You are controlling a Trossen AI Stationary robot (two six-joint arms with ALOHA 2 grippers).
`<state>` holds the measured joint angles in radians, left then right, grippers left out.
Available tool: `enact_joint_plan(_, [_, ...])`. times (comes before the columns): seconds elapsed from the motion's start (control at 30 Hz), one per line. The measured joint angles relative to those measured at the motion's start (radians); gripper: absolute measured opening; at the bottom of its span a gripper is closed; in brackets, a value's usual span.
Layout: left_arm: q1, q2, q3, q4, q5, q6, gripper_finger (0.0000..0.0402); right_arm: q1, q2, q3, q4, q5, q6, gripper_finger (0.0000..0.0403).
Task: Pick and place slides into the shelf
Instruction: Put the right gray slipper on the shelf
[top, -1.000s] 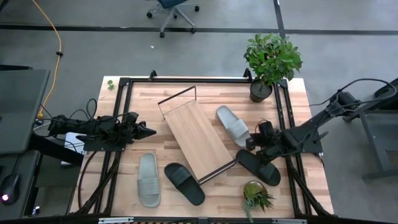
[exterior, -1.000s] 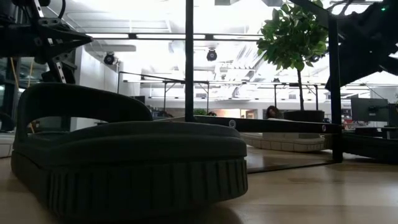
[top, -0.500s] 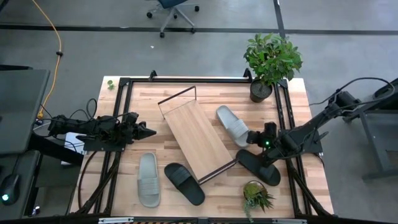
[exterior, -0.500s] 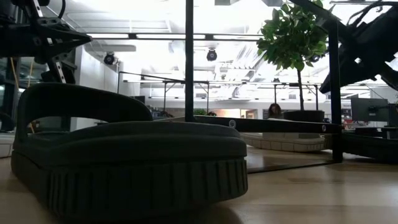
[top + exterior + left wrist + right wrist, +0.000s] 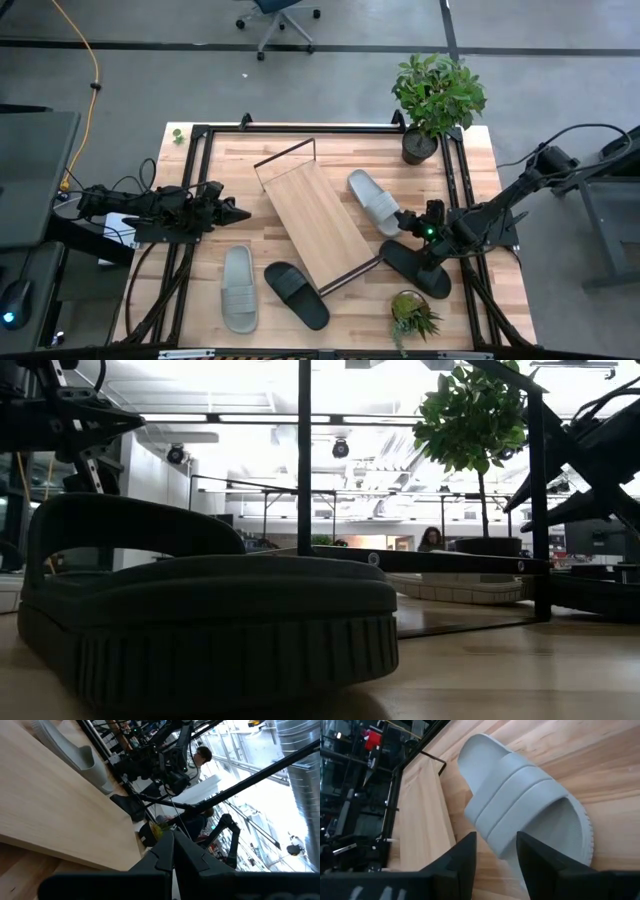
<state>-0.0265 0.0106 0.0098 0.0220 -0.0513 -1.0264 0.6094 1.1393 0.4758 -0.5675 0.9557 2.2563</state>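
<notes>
Black slide (image 5: 210, 610) flat on desk (image 5: 500, 675), close up; beyond it shelf (image 5: 440, 560) with upright black rods; potted plant (image 5: 470, 420) behind.

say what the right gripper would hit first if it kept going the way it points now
Most likely the light grey slide beside the shelf: the right gripper, jaws open, points straight at its strap in the wrist view. The gap between them is hard to judge.

Grey floor (image 5: 330, 85); office chair (image 5: 279, 18); yellow cable (image 5: 93, 62); potted plant (image 5: 436, 97); bright ceiling lights (image 5: 250, 418).
</notes>
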Motion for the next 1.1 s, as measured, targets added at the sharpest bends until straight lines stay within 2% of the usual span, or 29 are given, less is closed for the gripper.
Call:
enact_joint_plan(0.47, [0.0,0.0,0.0,-0.004,0.018,0.0,0.0001,-0.04,0.015,-0.05,0.072,-0.043,0.074,0.0131])
enact_joint_plan(0.63, [0.0,0.0,0.0,-0.004,0.018,0.001,0.0001,-0.069,0.089,-0.05,0.127,-0.062,0.077,0.0131])
enact_joint_plan(0.87, [0.0,0.0,0.0,-0.004,0.019,0.0,0.0001,-0.093,0.221,-0.05,0.296,-0.046,0.077,0.0131])
enact_joint_plan(1.1, [0.0,0.0,0.0,-0.011,0.064,0.0,0.0001,-0.101,0.316,-0.05,0.427,0.036,0.084,0.0131])
